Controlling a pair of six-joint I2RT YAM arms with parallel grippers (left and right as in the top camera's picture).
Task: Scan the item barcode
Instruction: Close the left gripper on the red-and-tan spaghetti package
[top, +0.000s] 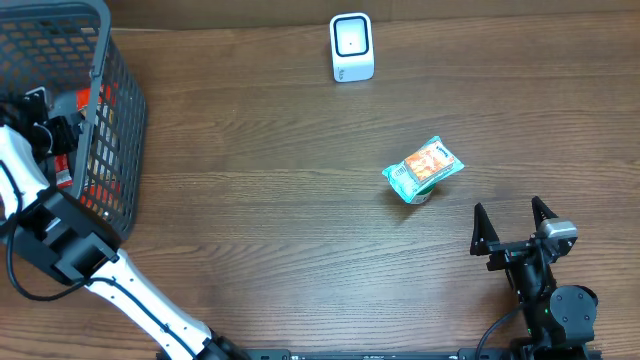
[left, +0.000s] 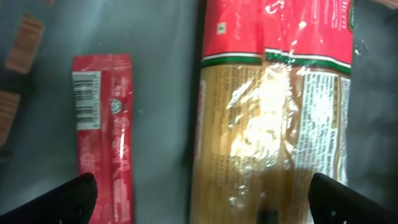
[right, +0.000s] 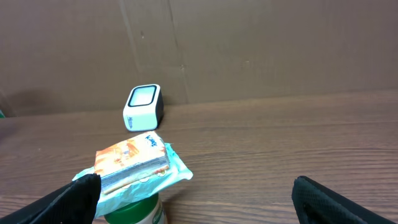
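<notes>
Here both hands stand wide apart, empty. Your left hand (left: 202, 196) hangs in the basket (top: 125, 110) over a pasta pack (left: 273, 124) and a red sachet (left: 102, 149). Your right hand (top: 508, 210) sits near the snack pack (top: 423, 170) on the desk (top: 250, 220), well apart from the scanner (top: 351, 47). Judge it light, crinkly, slippery: pinch across its short sides. Its barcode is hidden; the green thing (right: 140, 211) beneath is unclear.

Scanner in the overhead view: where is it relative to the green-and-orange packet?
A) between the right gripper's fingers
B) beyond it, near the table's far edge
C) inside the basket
B: the scanner stands near the far edge, while the packet lies nearer the right gripper.
</notes>
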